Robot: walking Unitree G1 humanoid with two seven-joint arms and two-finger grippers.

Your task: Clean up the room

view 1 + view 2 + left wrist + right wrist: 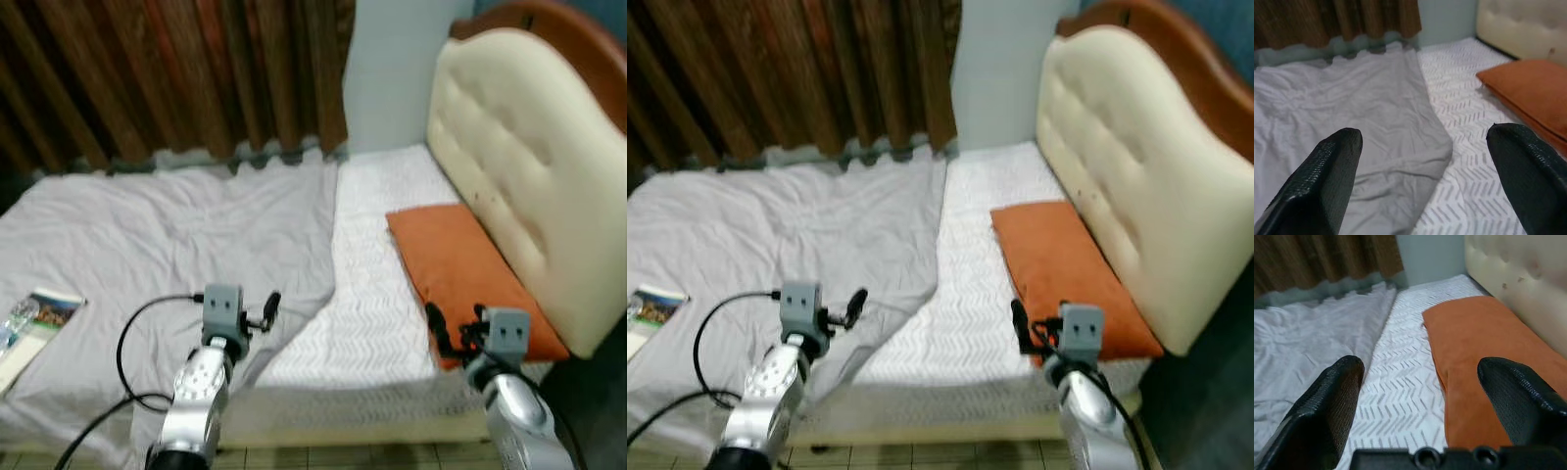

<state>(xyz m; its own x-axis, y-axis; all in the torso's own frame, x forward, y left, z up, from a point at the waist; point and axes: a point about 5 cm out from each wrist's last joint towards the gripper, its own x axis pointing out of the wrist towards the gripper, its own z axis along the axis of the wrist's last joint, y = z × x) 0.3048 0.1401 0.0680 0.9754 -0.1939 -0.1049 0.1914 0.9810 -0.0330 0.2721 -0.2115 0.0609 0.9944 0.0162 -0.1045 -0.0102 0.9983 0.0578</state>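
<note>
A crumpled grey blanket (176, 235) covers the left part of the bed, its edge folded back off the white patterned mattress sheet (377, 313). An orange pillow (460, 264) lies flat beside the cream headboard (529, 166). A book (34, 328) with a colourful cover rests on the blanket at the far left. My left gripper (1425, 142) is open over the blanket's near edge and holds nothing. My right gripper (1420, 367) is open just in front of the pillow's near end, also holding nothing.
Brown curtains (176, 69) hang behind the bed and a pale wall (392, 69) stands beside them. The bed's front edge is right before me, with tiled floor (323, 458) below it. A black cable (127, 343) loops from my left arm.
</note>
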